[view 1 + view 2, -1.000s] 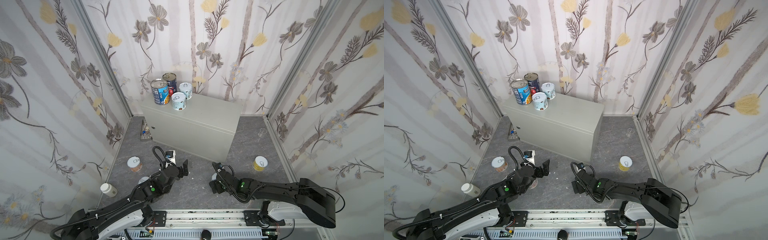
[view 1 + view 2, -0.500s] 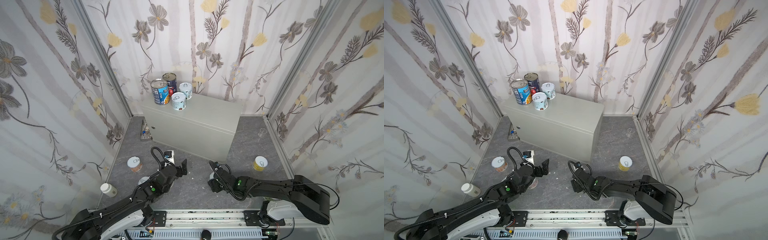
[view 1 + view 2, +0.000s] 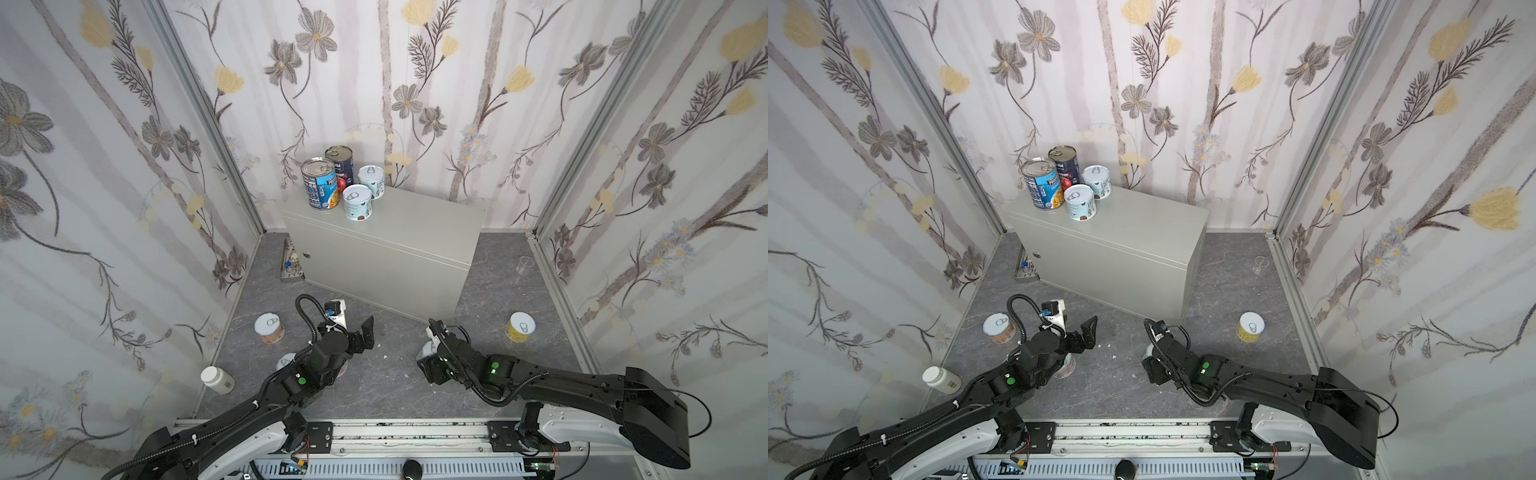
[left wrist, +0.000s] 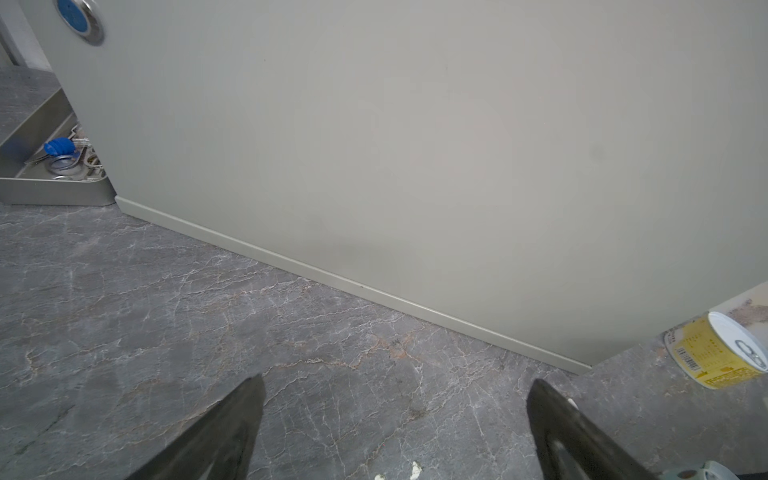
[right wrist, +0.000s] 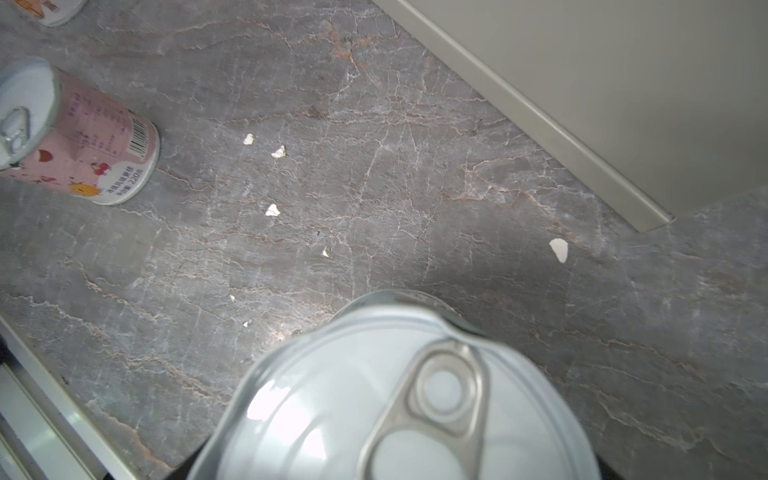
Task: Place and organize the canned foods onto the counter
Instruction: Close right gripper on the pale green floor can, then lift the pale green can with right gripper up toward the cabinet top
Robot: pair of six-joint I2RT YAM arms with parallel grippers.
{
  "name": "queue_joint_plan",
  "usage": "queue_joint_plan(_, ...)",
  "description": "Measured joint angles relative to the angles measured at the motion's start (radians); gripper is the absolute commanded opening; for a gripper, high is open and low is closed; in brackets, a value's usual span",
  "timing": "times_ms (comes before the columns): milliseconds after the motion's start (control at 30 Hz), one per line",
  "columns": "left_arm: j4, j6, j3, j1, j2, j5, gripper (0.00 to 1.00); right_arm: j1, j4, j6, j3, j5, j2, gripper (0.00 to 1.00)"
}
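The counter [image 3: 415,216] is a light-grey metal box carrying two tall cans, blue [image 3: 319,183] and navy-red [image 3: 340,162], plus two short cans [image 3: 357,202] [image 3: 371,181] at its left end. My right gripper [image 3: 428,359] is low over the floor, shut on a short can [image 3: 424,352]; that can's pull-tab lid [image 5: 395,395] fills the near part of the right wrist view and hides the fingers. My left gripper [image 3: 357,338] is open over bare floor before the counter, fingers [image 4: 232,428] wide apart. More short cans stand on the floor: orange [image 3: 268,328], yellow [image 3: 520,327], pink [image 5: 83,141].
A white pill bottle [image 3: 217,379] stands at the front left. A metal tray [image 3: 291,262] with keys sits at the counter's left corner, and a small clear glass [image 3: 524,264] stands by the right wall. Another short can [image 3: 286,361] is half hidden under the left arm. White crumbs [image 5: 272,210] dot the floor.
My right gripper's jaws have closed onto the short can on the floor. The left arm has barely shifted.
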Motion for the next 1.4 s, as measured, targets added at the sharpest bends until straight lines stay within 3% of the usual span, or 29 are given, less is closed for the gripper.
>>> queue_joint_plan(333,-0.14,-0.063,0.043,0.0,-0.081,0.042,1.0,0.001,-0.121,-0.038,0.103,-0.013,-0.195,0.52)
queue_joint_plan(833,-0.433,-0.044,0.327,-0.002,-0.123,0.089,1.0,0.042,-0.364,-0.046,0.332,0.043,-0.421,0.52)
queue_joint_plan(1167,-0.545,-0.013,0.49,-0.024,-0.094,0.106,1.0,0.054,-0.552,-0.131,0.658,0.142,-0.366,0.52)
queue_joint_plan(1400,-0.583,0.032,0.59,-0.037,-0.06,0.103,1.0,0.054,-0.701,-0.211,0.989,0.226,-0.13,0.54)
